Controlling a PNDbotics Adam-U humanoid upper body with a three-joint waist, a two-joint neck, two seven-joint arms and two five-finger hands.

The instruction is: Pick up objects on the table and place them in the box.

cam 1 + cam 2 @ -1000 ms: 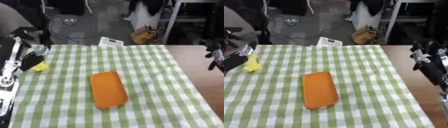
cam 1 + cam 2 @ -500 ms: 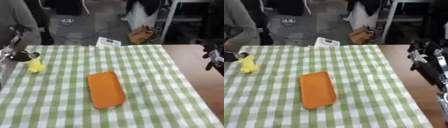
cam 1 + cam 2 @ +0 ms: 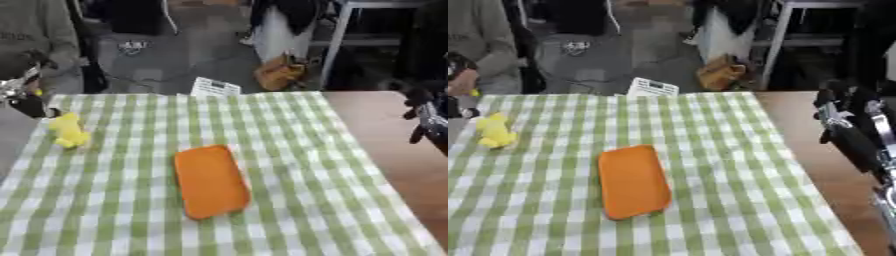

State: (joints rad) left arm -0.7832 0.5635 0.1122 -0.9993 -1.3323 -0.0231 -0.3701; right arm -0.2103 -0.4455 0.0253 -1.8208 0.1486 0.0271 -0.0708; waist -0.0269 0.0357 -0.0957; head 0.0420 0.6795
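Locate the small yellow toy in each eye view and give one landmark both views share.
Left eye view: the small yellow toy lies on the green checked cloth near its far left edge.
Right eye view: the same toy sits closer to the picture's left border, again far left on the cloth.
Shared landmark: the flat orange rounded slab at the cloth's middle, to the toy's right and nearer the camera.

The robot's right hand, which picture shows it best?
The right eye view. There the right hand and the black arm behind it show along the right side, over the bare wooden table. In the left eye view only a small dark part of the hand shows at the right edge.
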